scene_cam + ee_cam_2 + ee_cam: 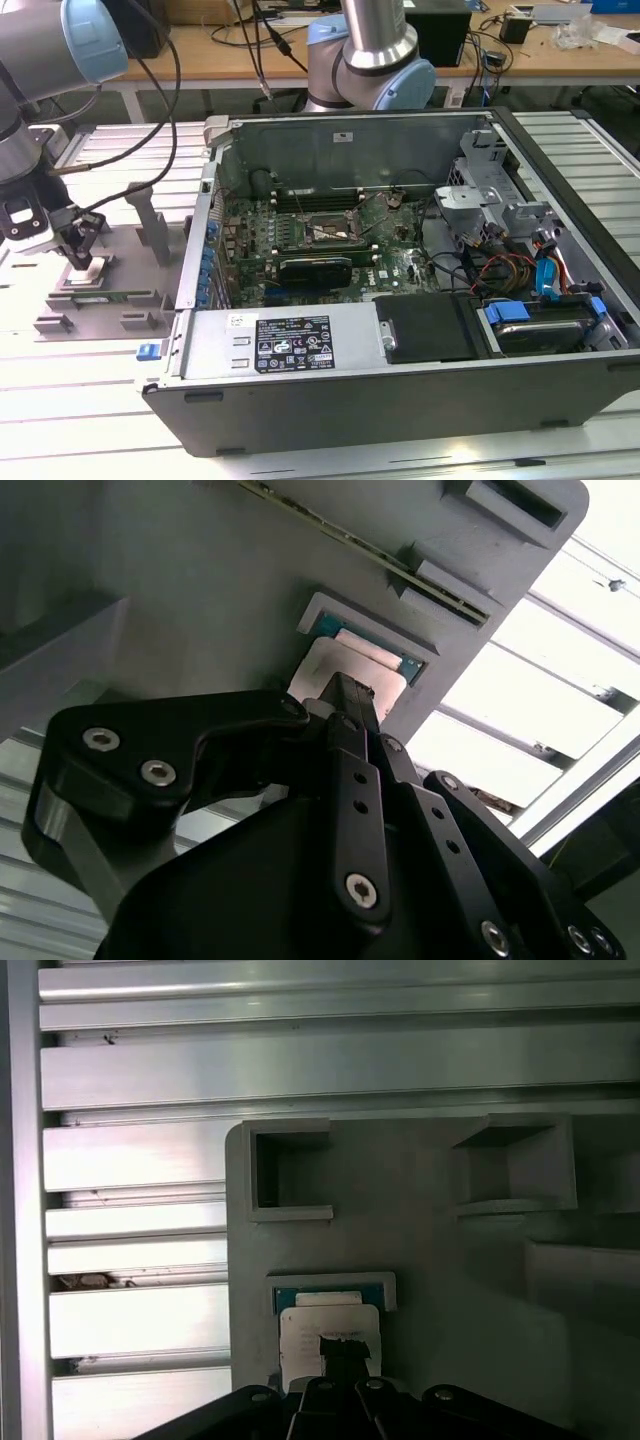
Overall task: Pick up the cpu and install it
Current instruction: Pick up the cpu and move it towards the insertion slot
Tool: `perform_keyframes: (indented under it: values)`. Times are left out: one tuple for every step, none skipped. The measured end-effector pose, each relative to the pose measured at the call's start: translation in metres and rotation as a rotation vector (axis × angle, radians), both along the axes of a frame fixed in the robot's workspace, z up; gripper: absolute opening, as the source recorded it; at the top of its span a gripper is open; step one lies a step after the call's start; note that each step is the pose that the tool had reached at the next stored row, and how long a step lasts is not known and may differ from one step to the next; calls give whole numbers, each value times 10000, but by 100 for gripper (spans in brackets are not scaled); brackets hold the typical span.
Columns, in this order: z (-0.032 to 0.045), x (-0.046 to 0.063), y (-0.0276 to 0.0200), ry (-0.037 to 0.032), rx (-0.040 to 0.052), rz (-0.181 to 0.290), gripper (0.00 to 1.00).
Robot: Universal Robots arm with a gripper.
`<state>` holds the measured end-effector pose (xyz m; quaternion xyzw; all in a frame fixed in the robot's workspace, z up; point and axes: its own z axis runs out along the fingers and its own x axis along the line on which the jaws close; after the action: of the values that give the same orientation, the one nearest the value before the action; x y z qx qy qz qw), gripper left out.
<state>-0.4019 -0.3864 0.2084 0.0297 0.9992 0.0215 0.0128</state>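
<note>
Watching the exterior view, I see the black two-fingered gripper (pixel 80 250) low over the small silvery square cpu (pixel 86 268) in the grey plastic fixture tray (pixel 110 298), at that view's left. In the second wrist view the gripper (pixel 345 687) looks pinched narrow, holding nothing. In the first wrist view the cpu (pixel 328 1325) lies flat in its recess. I judge it light, stiff and fragile, best taken by opposite edges.

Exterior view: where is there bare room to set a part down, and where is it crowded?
Free: the slatted table strip nearer the camera than the grey fixture tray, on the exterior view's left of the computer case. Crowded: inside the case, and the tray around the gripper and cpu.
</note>
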Motion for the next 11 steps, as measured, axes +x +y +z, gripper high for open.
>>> perform_keyframes:
  values:
    - [0, 0, 0, -1, 0, 0, 11]
    - [-1, 0, 0, -1, 1, 0, 11]
    - [-1, 0, 0, -1, 1, 0, 11]
    - [-1, 0, 0, -2, 1, 0, 11]
    - [-1, 0, 0, -2, 1, 0, 11]
    - [-1, 0, 0, -2, 1, 1, 11]
    - [-1, 0, 0, -2, 1, 1, 11]
    - [-1, 0, 0, -2, 1, 1, 17]
    - [-1, 0, 0, -2, 1, 2, 24]
    - [-1, 0, 0, -2, 1, 2, 29]
    - [-1, 0, 0, -2, 1, 3, 48]
